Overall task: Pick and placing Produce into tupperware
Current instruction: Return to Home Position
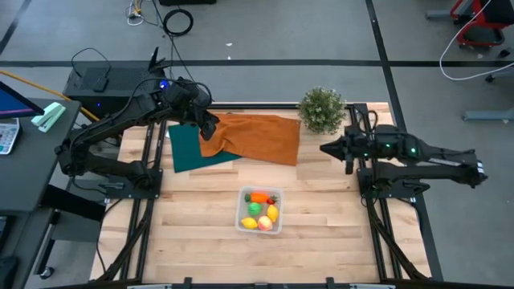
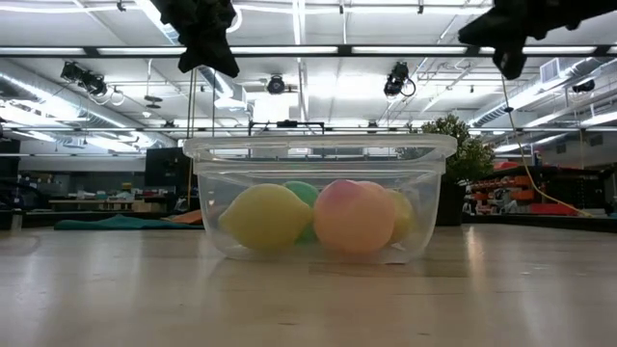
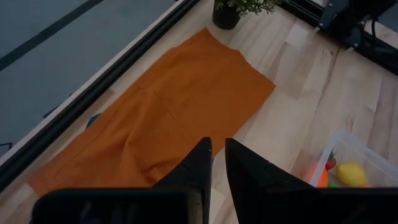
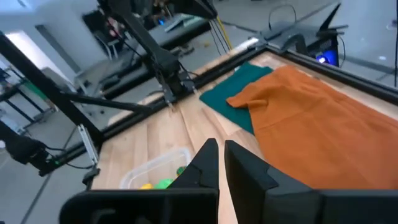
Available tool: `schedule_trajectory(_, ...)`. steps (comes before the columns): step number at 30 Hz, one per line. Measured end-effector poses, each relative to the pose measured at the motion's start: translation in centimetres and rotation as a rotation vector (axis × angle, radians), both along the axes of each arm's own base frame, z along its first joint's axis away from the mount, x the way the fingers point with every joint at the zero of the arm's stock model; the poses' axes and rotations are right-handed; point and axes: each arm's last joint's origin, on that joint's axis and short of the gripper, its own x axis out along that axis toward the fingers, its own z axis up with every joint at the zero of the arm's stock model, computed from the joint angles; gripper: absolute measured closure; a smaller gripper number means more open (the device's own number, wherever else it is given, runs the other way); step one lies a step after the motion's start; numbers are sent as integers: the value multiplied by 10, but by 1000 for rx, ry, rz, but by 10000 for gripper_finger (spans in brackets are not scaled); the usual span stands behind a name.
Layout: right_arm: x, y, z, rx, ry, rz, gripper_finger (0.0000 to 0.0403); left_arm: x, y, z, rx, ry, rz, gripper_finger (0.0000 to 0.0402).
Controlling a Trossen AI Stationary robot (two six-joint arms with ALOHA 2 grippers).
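The clear tupperware [image 1: 240, 207] stands on the wooden table, near its middle and toward the near edge. Inside it lie the produce: an orange carrot [image 1: 259, 197], a green round one [image 1: 254, 209], yellow lemons [image 1: 271, 213] and a pale reddish apple [image 2: 354, 217]. My left gripper [image 1: 210, 128] hangs slightly open and empty above the cloths at the far left, well away from the container. My right gripper [image 1: 324, 148] is drawn back at the right side, shut, with nothing in it [image 4: 221, 155]. In the low view both grippers hang high above the tupperware's rim [image 2: 318, 146].
An orange cloth [image 1: 257, 136] lies spread at the far middle, partly over a teal cloth [image 1: 189, 148]. A potted plant [image 1: 322, 108] stands at the far right beside it. Bare wood lies around the tupperware and along the near edge.
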Motion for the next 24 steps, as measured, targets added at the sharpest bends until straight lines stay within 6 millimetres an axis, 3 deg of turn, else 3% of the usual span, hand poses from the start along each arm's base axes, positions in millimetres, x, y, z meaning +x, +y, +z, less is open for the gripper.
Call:
schedule_trajectory(11, -27, 4, -41, 31, -85, -37, 403, 0, 0, 0, 19, 8, -13, 356)
schedule_trajectory(24, -51, 8, -47, 4, -237, -16, 403, 0, 0, 0, 21, 9, -15, 362)
